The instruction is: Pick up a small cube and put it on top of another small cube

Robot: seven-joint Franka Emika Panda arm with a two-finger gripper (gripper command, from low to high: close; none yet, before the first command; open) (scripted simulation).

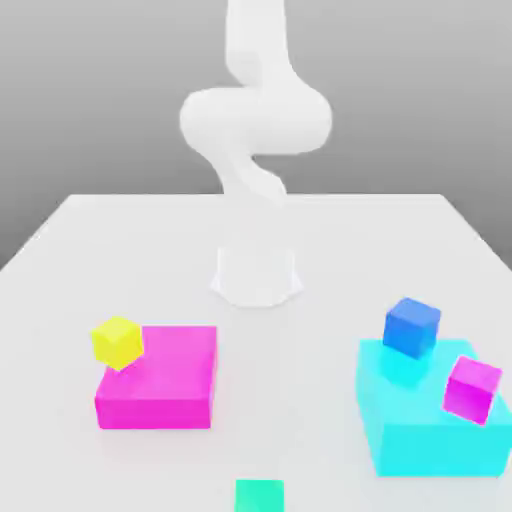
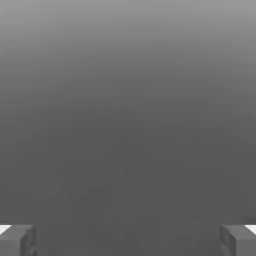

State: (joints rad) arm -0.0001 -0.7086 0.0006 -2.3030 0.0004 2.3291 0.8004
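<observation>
In the exterior view, a small yellow cube (image 1: 117,341) rests tilted on the far corner of a flat magenta block (image 1: 160,378) on that view's left. A small blue cube (image 1: 411,327) sits on a big cyan block (image 1: 425,425) on the right. A small magenta cube (image 1: 472,389) leans at that cyan block's right edge. A small green cube (image 1: 259,495) lies at the near edge of the picture, cut off by it. In the hand view my gripper (image 2: 128,240) is open, its grey fingertips (image 2: 17,240) far apart with nothing between them, facing plain grey background.
The white arm (image 1: 255,120) rises from its round base (image 1: 257,275) at the middle of the white table (image 1: 90,250). Bare table surface lies between the magenta block and the cyan block.
</observation>
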